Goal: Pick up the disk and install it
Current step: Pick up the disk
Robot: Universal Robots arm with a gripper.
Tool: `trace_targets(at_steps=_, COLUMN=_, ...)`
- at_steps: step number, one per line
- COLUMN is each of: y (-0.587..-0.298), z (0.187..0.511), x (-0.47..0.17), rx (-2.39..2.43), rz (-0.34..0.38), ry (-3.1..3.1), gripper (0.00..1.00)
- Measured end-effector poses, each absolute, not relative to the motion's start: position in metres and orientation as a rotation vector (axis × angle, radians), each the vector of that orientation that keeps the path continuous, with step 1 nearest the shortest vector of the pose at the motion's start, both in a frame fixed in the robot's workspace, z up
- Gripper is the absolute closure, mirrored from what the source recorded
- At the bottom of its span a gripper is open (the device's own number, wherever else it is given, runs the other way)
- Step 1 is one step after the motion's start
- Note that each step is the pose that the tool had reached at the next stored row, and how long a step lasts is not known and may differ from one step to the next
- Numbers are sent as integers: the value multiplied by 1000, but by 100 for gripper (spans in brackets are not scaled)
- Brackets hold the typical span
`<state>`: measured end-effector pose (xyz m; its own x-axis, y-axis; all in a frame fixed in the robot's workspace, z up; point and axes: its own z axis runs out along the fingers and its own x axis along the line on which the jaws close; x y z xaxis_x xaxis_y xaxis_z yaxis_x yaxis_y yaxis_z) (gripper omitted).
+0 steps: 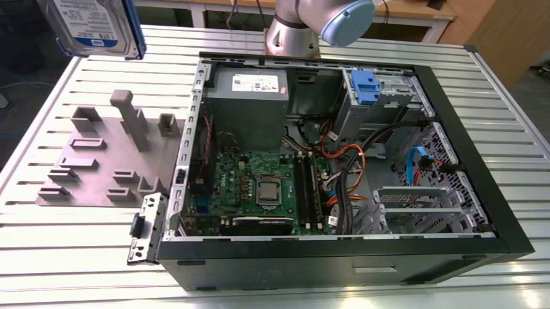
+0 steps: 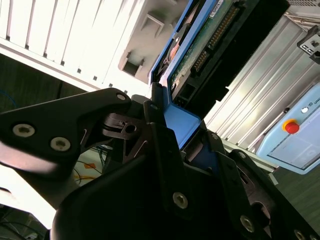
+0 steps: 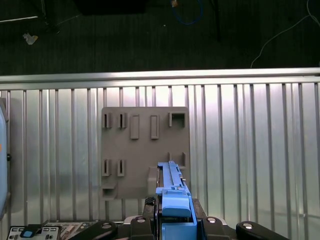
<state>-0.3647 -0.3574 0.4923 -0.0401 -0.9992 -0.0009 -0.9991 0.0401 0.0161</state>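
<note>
The disk (image 1: pixel 90 26) hangs in the air above the table's far corner at the exterior view's left, label side showing, blue carrier frame around it. In the second wrist view my gripper (image 2: pixel 182 125) is shut on the disk's (image 2: pixel 200 45) blue frame, with the green circuit side and connector visible. The first wrist view looks down along the disk (image 3: pixel 172 182), held edge-on in my gripper (image 3: pixel 172 220), above the grey holder fixture (image 3: pixel 145 150).
The grey holder fixture (image 1: pixel 103 161) lies on the slatted table left of the open computer case (image 1: pixel 481 193). Inside are a power-supply box (image 1: pixel 249 96), a motherboard (image 1: pixel 257 187), cables, a blue latch (image 1: pixel 365 87) and a metal drive cage (image 1: pixel 421 206). A pendant with a red button (image 2: pixel 291 127) lies beyond.
</note>
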Motion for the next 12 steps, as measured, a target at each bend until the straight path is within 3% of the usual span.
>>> trace_targets(at_steps=12, y=-360, z=492, x=-364, rx=2169, rz=-19, ry=-2258, gripper=63)
